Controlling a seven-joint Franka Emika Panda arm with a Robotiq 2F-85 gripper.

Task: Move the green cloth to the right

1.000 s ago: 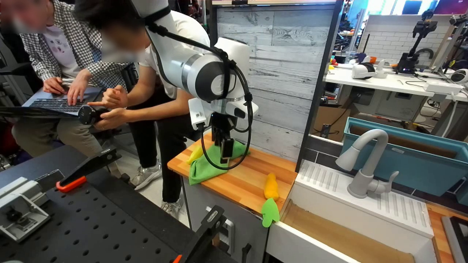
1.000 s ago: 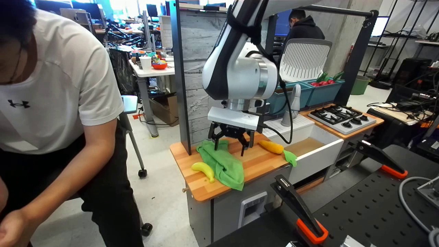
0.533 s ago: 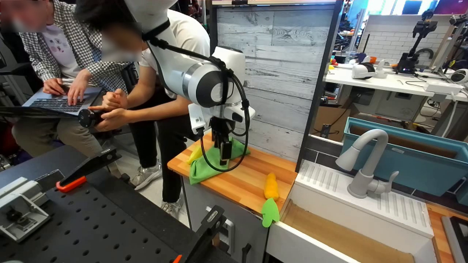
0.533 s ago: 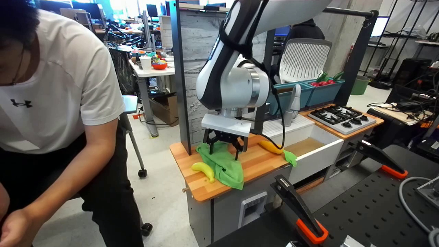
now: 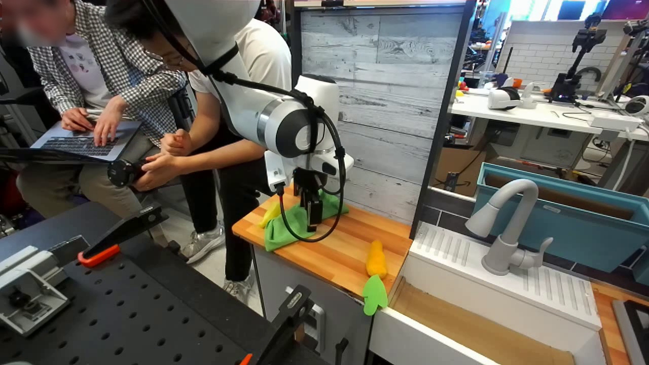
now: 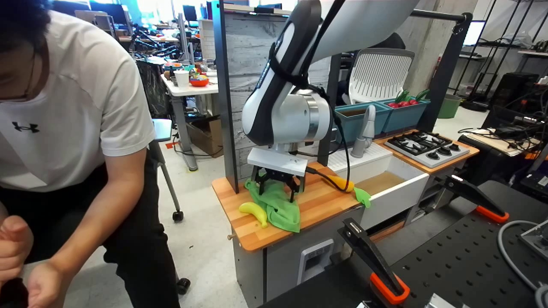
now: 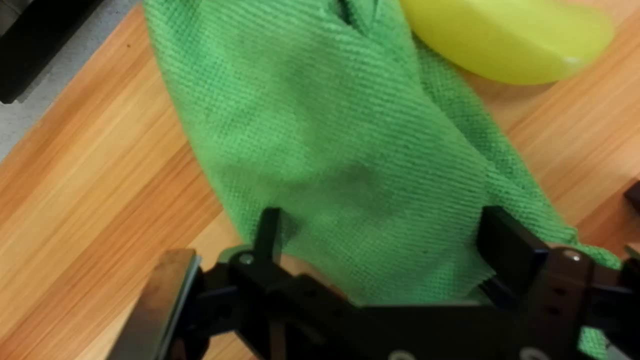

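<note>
The green cloth (image 5: 282, 232) lies crumpled on the wooden counter, in both exterior views (image 6: 284, 214). Its front end hangs slightly over the counter's front edge. It fills much of the wrist view (image 7: 320, 115). My gripper (image 5: 310, 223) points down over the cloth. In an exterior view its two black fingers (image 6: 276, 196) are spread apart at cloth level. In the wrist view the cloth lies flat between the spread fingertips (image 7: 381, 220), with no fold pinched. The fingertips look very near or touching the cloth; I cannot tell which.
A yellow toy banana (image 6: 255, 211) lies against the cloth's side. An orange toy carrot (image 5: 375, 259) with a green leaf top (image 5: 374, 295) lies by the sink (image 5: 456, 324). A grey wood-look panel (image 5: 380, 116) stands behind the counter. A person (image 6: 81, 128) sits close by.
My gripper has moved down onto the cloth, its fingers staying spread. The cloth's front end has drawn slightly back from the counter's front edge. The seated person's hands have moved.
</note>
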